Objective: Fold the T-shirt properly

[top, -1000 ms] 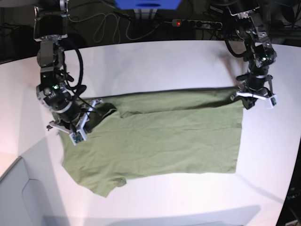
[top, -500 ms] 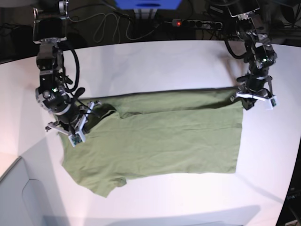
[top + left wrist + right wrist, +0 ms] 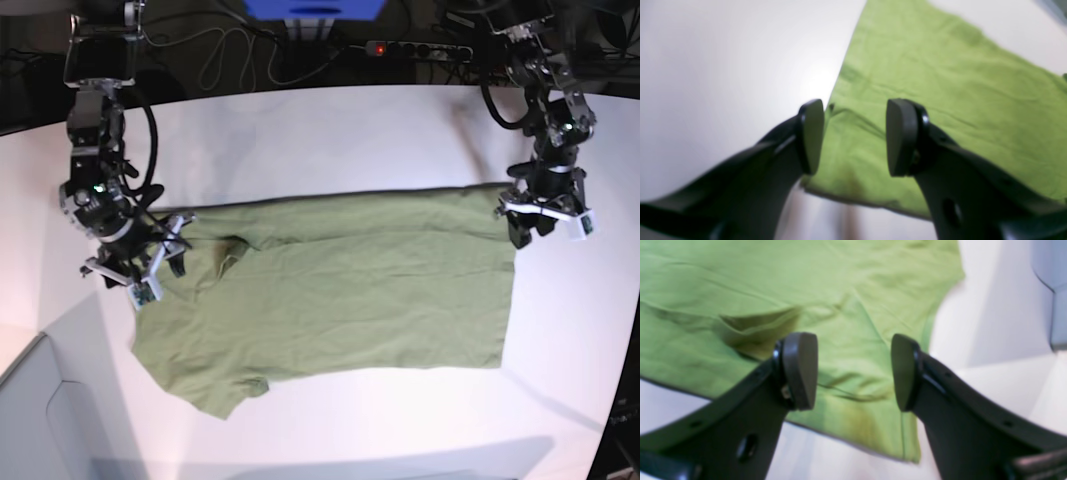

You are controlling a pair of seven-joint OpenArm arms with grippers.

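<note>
The T-shirt [image 3: 340, 295] is lying flat on the white table [image 3: 330, 130], its far long edge folded over toward the middle; both grippers, clamped on that edge a second ago, are now standing released, the left one lifting clear; the left gripper [image 3: 855, 136] is hovering over the hem corner, the right gripper [image 3: 853, 371] over the sleeve end; so this fold looks laid. Both wrist views are blurring; the collar is hard to make out.
</note>
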